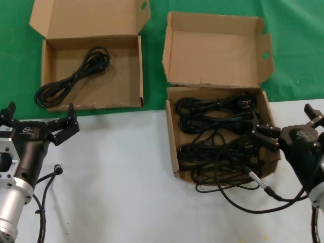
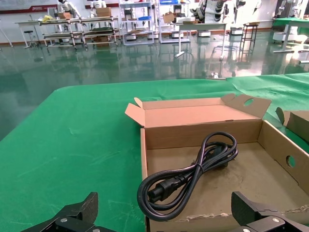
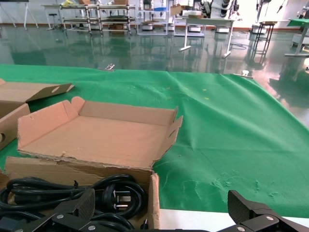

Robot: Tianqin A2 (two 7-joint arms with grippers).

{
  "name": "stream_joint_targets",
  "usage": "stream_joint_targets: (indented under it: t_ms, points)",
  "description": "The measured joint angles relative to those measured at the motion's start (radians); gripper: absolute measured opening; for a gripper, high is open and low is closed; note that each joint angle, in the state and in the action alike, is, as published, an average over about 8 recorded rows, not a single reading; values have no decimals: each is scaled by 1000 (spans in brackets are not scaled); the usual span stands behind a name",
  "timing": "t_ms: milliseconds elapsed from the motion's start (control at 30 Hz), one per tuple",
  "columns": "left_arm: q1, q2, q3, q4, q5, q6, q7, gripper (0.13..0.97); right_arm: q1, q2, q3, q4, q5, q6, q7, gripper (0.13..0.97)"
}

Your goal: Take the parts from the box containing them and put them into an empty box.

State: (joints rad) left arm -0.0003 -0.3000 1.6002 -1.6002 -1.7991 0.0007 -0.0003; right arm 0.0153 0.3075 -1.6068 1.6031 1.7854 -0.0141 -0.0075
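Head view: two brown cardboard boxes sit side by side, the left one on the green cloth (image 1: 298, 50), the right one's tray reaching well onto the white tabletop (image 1: 126, 177).
Box with the cords: the box (image 1: 174, 147), lid (image 1: 215, 50) standing up with folded side flaps, lies on the robot's right; one flap shows an oval hole.
Power cords: a tangle of black power cords (image 1: 217, 136) fills that tray, coiled over one another, with one loop spilling past the near wall onto the white surface.
Left box: the other, shallow box (image 1: 140, 71) lies on the robot's left with its flat lid folded back.
Single cord: one black cord (image 1: 76, 76) lies in the left box as a loose bundle, running from the far middle toward the near left corner; the left wrist view shows its moulded plug (image 2: 161, 186) near the front wall.
Left gripper: the left gripper (image 1: 38, 124) hovers over the white surface just in front of the left box, fingers spread wide and holding nothing.
Right gripper: the right gripper (image 1: 288, 126) sits at the right-hand near side of the right box, fingers apart and empty, one finger (image 1: 266, 136) over the tray's edge beside the cords.
Robot cables: thin dark cables trail from both wrists onto the tabletop.
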Motion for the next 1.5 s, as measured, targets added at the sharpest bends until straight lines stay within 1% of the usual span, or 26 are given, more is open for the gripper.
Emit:
stream_joint_targets:
  t_ms: [1500]
  points:
    - [0,0,0,0,0,0,0,966,0,0,0,0,0,0,0,966]
